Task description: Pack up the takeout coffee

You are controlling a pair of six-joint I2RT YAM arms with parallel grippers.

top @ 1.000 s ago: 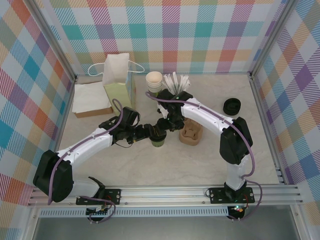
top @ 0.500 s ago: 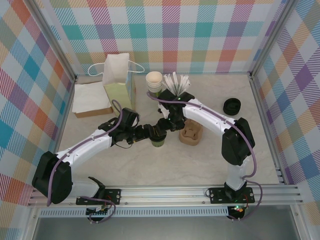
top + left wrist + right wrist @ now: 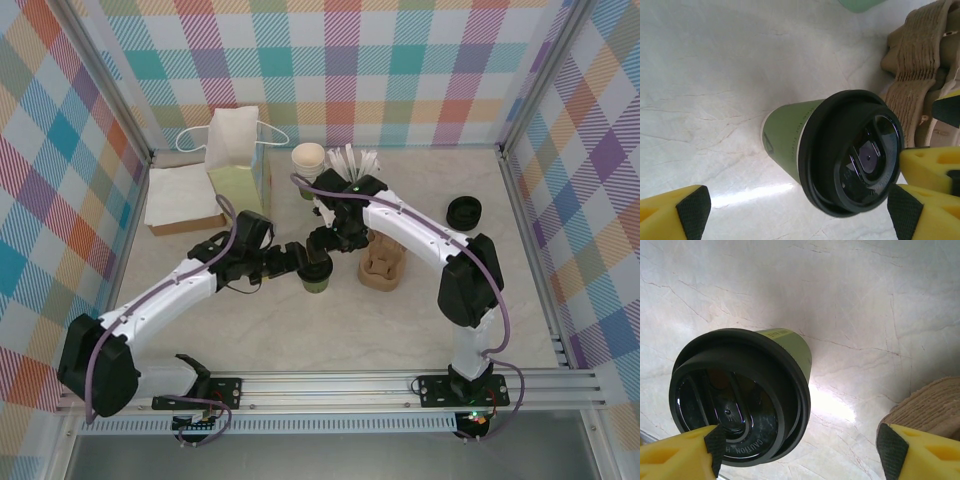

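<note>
Your takeout coffee (image 3: pixel 318 281) stands upright near the middle of the surface (image 3: pixel 330 335). Its black lid (image 3: pixel 852 155) is on, and the olive-green side shows below the rim.

The left gripper (image 3: pixel 797 209) reaches in from the cup's left. Its jaws are spread wide, about as wide as the cup's lid. In the left wrist view the lid sits between the pads, close against the right-hand one and well apart from the other. You cannot tell whether that near pad touches the rim.

The right gripper (image 3: pixel 801 447) comes down from the far side, just above the lid. Its jaws are also wide apart. In the right wrist view one pad overlaps the lid's edge, and the other hangs over bare surface.

Just to the right of the cup lies a brown cardboard cup carrier (image 3: pixel 381 263), near it but not touching.

Further back, along the far edge:
- a paper bag (image 3: pixel 238 150) stands upright
- a stack of lidless cups (image 3: pixel 308 160) sits beside it
- a cup of white stirrers (image 3: pixel 352 163) stands just to the right of the stack

A pile of spare black lids (image 3: pixel 463 213) rests well off to the right. White napkins (image 3: pixel 182 195) lie at the far left.
</note>
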